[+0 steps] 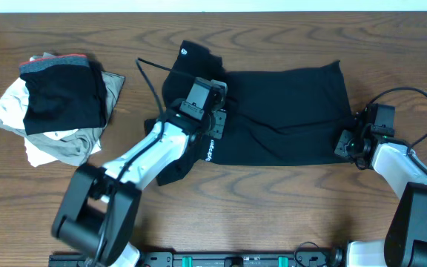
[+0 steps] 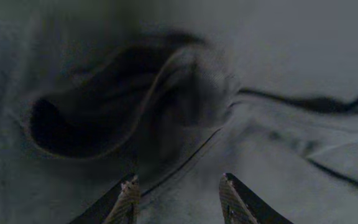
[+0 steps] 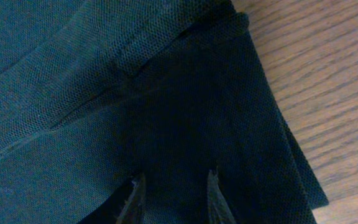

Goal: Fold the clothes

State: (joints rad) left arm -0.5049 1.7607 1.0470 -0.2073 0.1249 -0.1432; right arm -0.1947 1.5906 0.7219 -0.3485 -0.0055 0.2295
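Left gripper (image 2: 179, 182) half-open above clothes (image 2: 278, 56), right gripper (image 3: 174, 182) narrower at its edge

Left arm (image 1: 147, 152) and right arm (image 1: 391, 159): white link shells, bulky black joints (image 1: 98, 211), black wrist camera boxes (image 1: 199, 95), thin black cables (image 1: 411, 90) looping off, dark wedge fingers (image 2: 232, 202) with pale ribbed inner faces.

A wooden table (image 1: 288, 215) with dark brown, strongly figured grain fills nearly the whole overhead frame. Its grain runs left to right, and the same wood looks paler along the right side of the right wrist view. Along the very top edge runs a thin, pale bluish strip (image 1: 273, 4), too narrow to tell whether it is wall or floor. The light is soft and even, leaving a dull sheen on the wood.
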